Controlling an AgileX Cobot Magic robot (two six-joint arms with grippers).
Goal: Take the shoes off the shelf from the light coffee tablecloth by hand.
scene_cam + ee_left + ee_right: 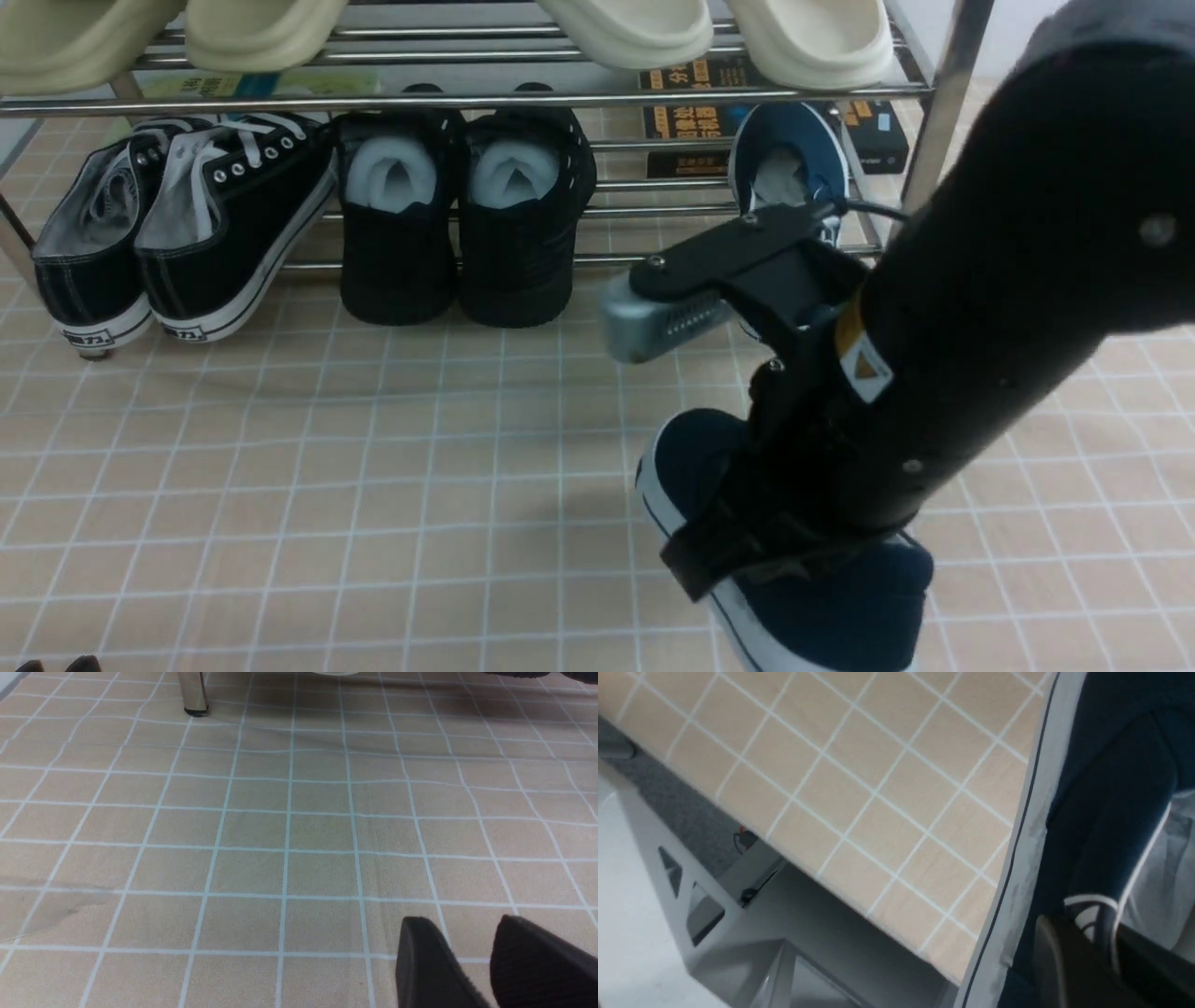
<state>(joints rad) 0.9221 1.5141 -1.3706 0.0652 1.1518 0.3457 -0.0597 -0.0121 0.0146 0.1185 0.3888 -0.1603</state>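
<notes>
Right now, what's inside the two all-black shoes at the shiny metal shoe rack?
The all-black fabric shoes are stuffed with white crumpled paper. It fills both openings, so the insoles and toe space underneath are covered.

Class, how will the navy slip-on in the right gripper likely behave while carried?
The navy slip-on is canvas pinched at its collar by the right gripper, so the upper probably flexes and the shoe may sag or swing. Its white rubber sole likely keeps the base stiff.

One shoe (840,597) before the shelf (467,100), the other shoe (786,131) on its lower tier
</notes>
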